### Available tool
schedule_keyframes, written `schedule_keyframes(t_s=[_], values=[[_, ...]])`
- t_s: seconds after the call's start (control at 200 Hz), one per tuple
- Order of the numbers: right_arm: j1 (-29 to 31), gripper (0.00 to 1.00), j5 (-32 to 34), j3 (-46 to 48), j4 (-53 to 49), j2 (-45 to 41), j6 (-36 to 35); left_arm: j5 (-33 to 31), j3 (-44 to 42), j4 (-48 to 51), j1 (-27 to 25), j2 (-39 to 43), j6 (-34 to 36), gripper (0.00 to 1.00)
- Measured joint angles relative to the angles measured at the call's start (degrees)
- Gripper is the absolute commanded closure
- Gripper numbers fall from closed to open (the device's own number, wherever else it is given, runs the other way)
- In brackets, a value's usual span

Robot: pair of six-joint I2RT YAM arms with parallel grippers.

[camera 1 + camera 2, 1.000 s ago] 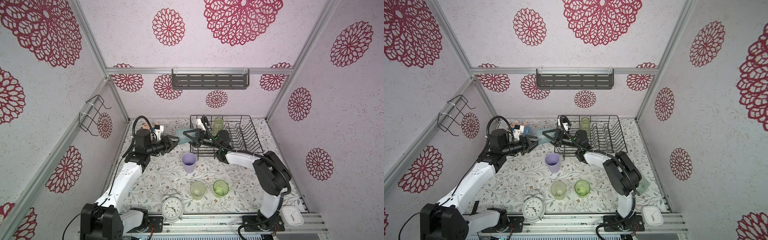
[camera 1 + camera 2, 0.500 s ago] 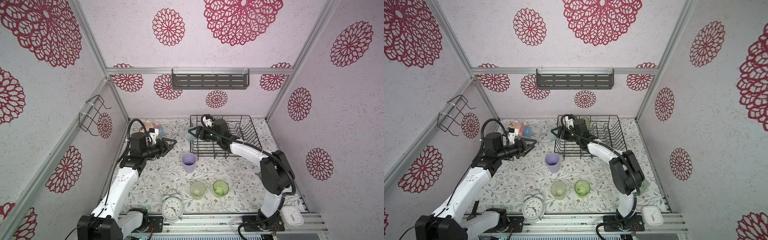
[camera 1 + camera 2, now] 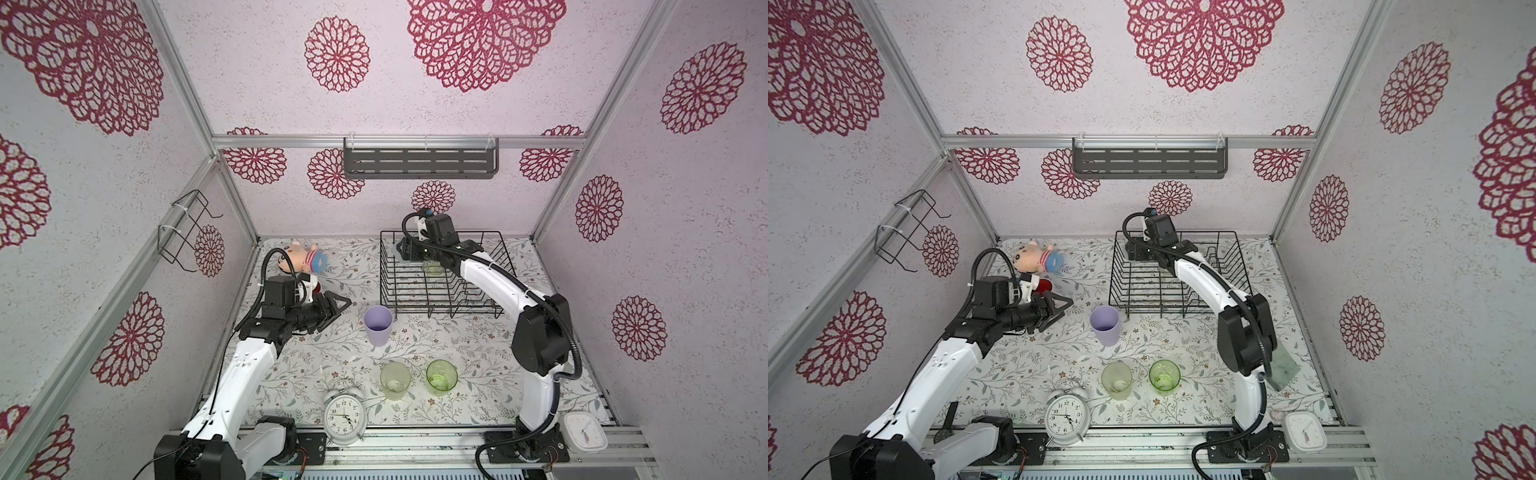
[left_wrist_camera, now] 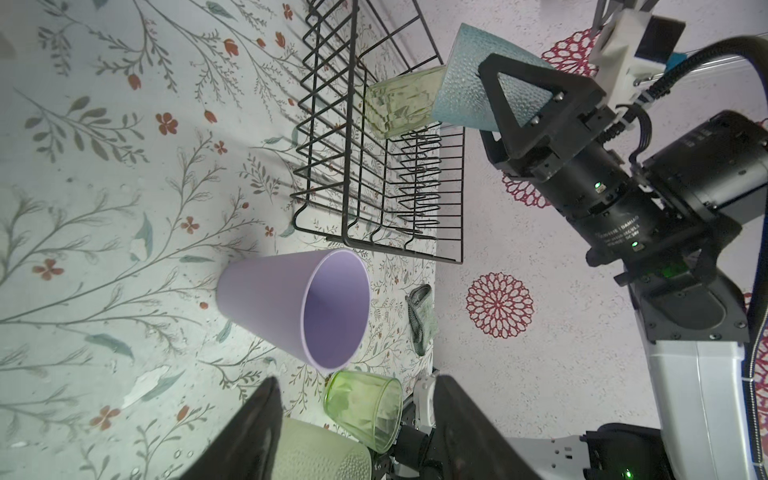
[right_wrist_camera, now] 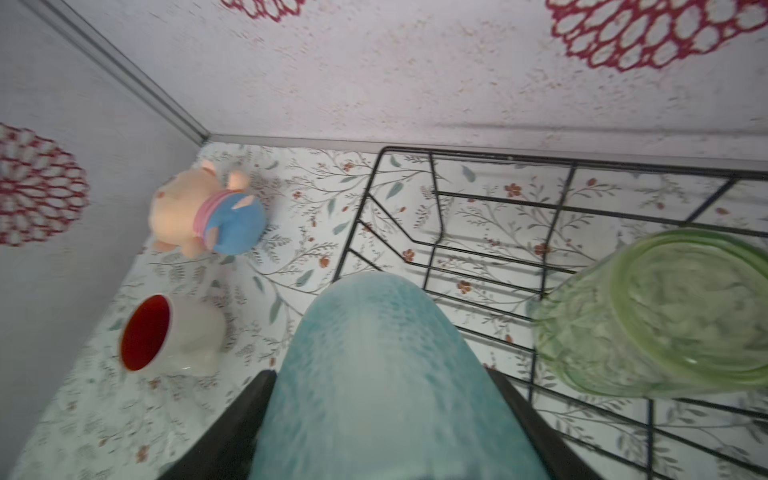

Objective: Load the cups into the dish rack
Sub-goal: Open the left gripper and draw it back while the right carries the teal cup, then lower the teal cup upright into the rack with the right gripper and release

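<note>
The right gripper (image 5: 382, 390) is clamped across the body of the translucent light-blue textured cup (image 4: 465, 83). The cup is tilted over the far left corner of the black wire dish rack (image 3: 415, 291), beside a pale green tumbler (image 5: 656, 311); whether it touches the wires is unclear. Light, thin-walled and probably slick, it wants a gentle mid-body grip. The left gripper (image 3: 337, 311) stands apart, empty, near the lilac plastic tumbler (image 3: 378, 328).

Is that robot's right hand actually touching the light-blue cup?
Touching. In the right wrist view, the right hand has a dark finger pressed against each side of the light-blue cup.
</note>
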State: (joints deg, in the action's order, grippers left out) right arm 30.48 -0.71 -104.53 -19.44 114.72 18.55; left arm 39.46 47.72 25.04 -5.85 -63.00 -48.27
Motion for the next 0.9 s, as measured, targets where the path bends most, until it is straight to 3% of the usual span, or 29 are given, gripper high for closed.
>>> schedule_keyframes(t_s=[0.415,0.901], values=[[3.0,0.44,14.0,-18.1,-11.1,17.4,-6.8,-2.0,-0.1,3.6,0.0,1.0,1.6,0.36],[3.4,0.42,17.4,-25.3,-11.6,27.8,-8.5,-1.2,-0.3,3.2,0.0,-0.4,1.4,0.35]])
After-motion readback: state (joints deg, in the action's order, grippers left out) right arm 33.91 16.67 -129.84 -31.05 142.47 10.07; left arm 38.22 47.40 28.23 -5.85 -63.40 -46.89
